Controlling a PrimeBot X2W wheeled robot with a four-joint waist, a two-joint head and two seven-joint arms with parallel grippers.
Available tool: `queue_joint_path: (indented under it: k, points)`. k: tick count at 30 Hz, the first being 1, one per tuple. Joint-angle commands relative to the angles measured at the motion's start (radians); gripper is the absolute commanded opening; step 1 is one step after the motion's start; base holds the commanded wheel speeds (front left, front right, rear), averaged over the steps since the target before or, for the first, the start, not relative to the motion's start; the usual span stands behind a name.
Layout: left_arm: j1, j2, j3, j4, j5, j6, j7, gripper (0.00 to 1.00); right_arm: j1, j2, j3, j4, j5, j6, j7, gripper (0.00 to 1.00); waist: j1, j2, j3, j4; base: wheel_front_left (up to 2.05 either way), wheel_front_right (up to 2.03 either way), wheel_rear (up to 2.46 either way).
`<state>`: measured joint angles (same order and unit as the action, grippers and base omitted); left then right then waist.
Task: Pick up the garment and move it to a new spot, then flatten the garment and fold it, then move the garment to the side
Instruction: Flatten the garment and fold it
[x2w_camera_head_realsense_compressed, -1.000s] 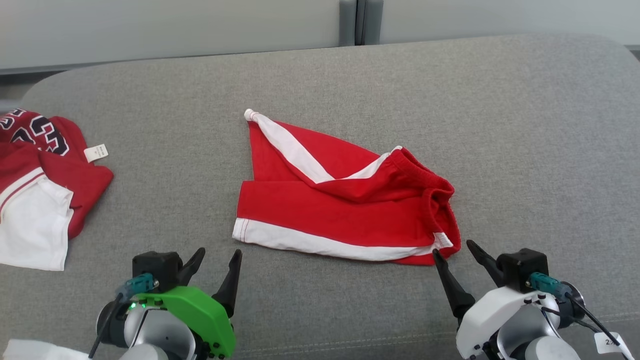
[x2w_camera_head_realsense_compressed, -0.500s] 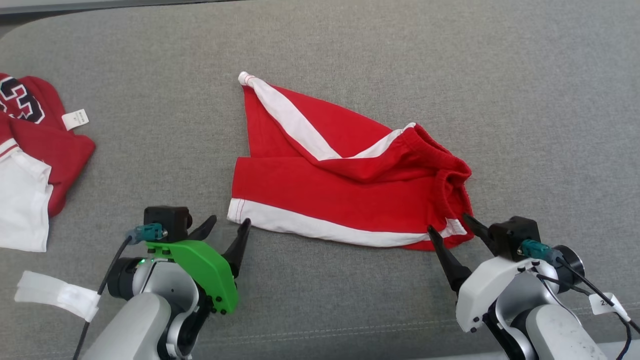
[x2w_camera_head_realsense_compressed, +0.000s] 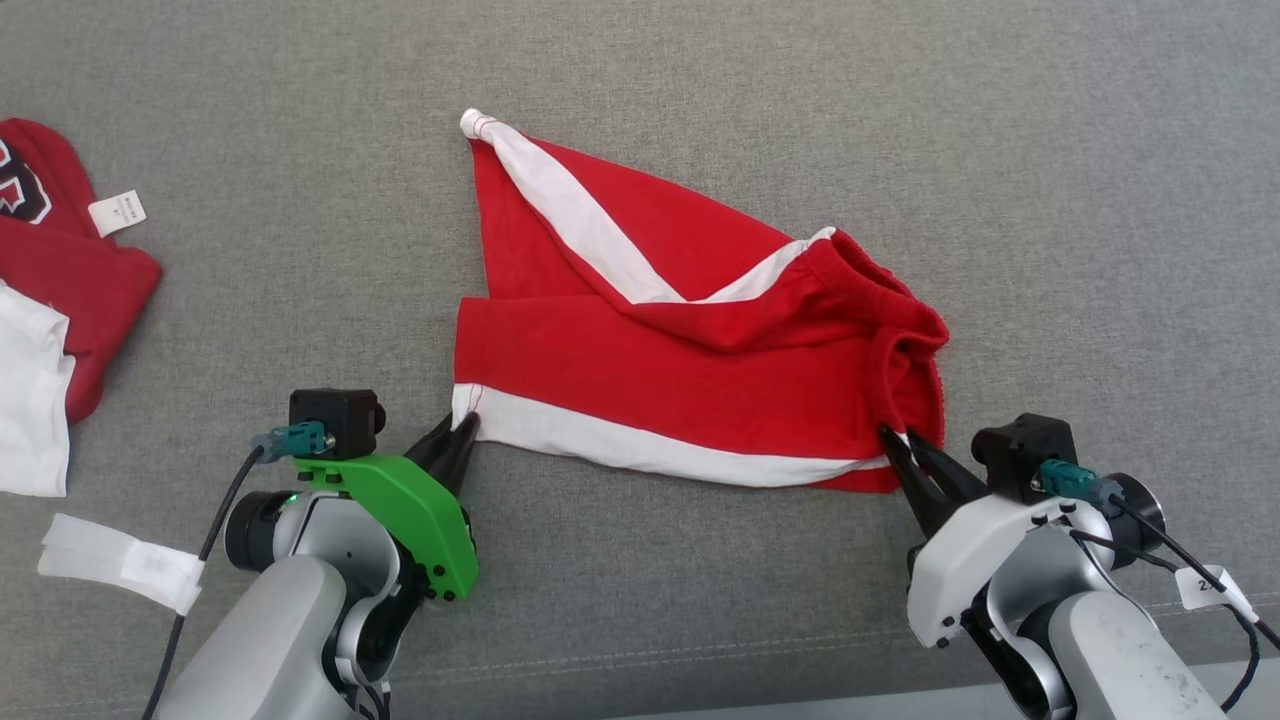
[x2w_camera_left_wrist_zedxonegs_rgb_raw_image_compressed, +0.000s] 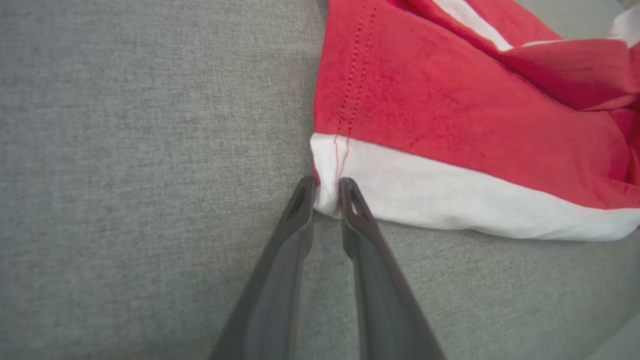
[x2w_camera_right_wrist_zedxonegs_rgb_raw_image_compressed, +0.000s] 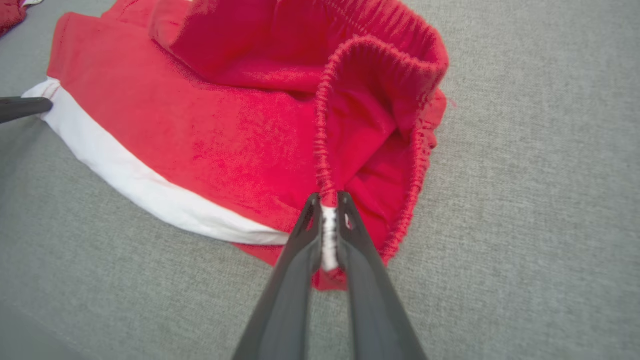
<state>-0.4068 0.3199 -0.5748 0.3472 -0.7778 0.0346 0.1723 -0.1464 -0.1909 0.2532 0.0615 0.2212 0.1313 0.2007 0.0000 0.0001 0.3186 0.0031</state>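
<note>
At the far left of the grey surface (x2w_camera_head_realsense_compressed: 300, 150), one heap of red and white clothing (x2w_camera_head_realsense_compressed: 60, 290) bearing one white label (x2w_camera_head_realsense_compressed: 117, 212) is seen. It is cut off more by the frame edge than a second ago, because the head camera has been tilted downward. Further right, the left end effector (x2w_camera_head_realsense_compressed: 462, 430), which was spread apart and held short of the cloth a second ago, is now brought together. It is clamped on the near left corner of the white hem, as is shown closely in the left wrist view (x2w_camera_left_wrist_zedxonegs_rgb_raw_image_compressed: 326, 187). One pair of red shorts (x2w_camera_head_realsense_compressed: 680, 370) is laid rumpled at the middle of the surface, unmoved on it, with the gathered waistband turned to the right. The right end effector (x2w_camera_head_realsense_compressed: 897, 437), likewise spread apart a second ago, is now clamped on the near end of that waistband, where a white stripe is pinched between its fingers (x2w_camera_right_wrist_zedxonegs_rgb_raw_image_compressed: 328, 200). Two end effectors are thus counted, both closed on the one pair of shorts.
</note>
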Motion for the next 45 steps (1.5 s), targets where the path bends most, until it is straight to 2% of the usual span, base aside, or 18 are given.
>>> queue_joint_path:
  k: [1, 4, 8, 18, 26, 35, 45]
  points:
    - [-0.017, -0.002, 0.005, 0.003, 0.003, -0.008, -0.015, 0.00, -0.003, 0.004, -0.002, -0.012, 0.005, -0.001, -0.009, 0.00, 0.0000, -0.0001, -0.002, -0.002, 0.00, 0.00, 0.00]
    - [-0.017, 0.004, 0.015, -0.006, 0.003, -0.004, -0.035, 0.00, 0.005, 0.008, -0.007, -0.033, 0.024, -0.001, -0.018, 0.00, 0.0000, -0.0001, -0.009, -0.003, 0.00, 0.00, 0.00]
    - [0.013, 0.027, 0.040, -0.073, 0.008, 0.024, -0.071, 0.00, 0.020, 0.045, -0.031, -0.085, 0.116, -0.001, -0.038, 0.00, 0.0000, -0.0001, -0.033, -0.004, 0.00, 0.00, 0.00]
    - [0.062, 0.111, 0.116, -0.317, 0.034, 0.126, -0.102, 0.00, -0.036, 0.071, -0.070, -0.174, 0.228, -0.001, -0.110, 0.00, 0.0000, -0.0001, -0.113, -0.001, 0.00, 0.00, 0.00]
    - [0.017, 0.172, 0.169, -0.455, 0.077, 0.187, -0.093, 0.00, -0.130, 0.099, -0.076, -0.179, 0.266, -0.001, -0.166, 0.00, 0.0000, -0.0001, -0.170, 0.001, 0.00, 0.00, 0.00]
    - [-0.077, 0.245, 0.190, -0.555, 0.157, 0.232, -0.050, 0.00, -0.252, 0.059, -0.055, -0.188, 0.268, -0.001, -0.184, 0.00, 0.0000, -0.0001, -0.239, 0.014, 0.00, 0.00, 0.00]
    - [-0.159, 0.268, 0.183, -0.600, 0.198, 0.248, -0.007, 0.00, -0.329, 0.016, -0.064, -0.189, 0.266, -0.001, -0.153, 0.00, 0.0000, -0.0001, -0.306, 0.030, 0.00, 0.00, 0.00]
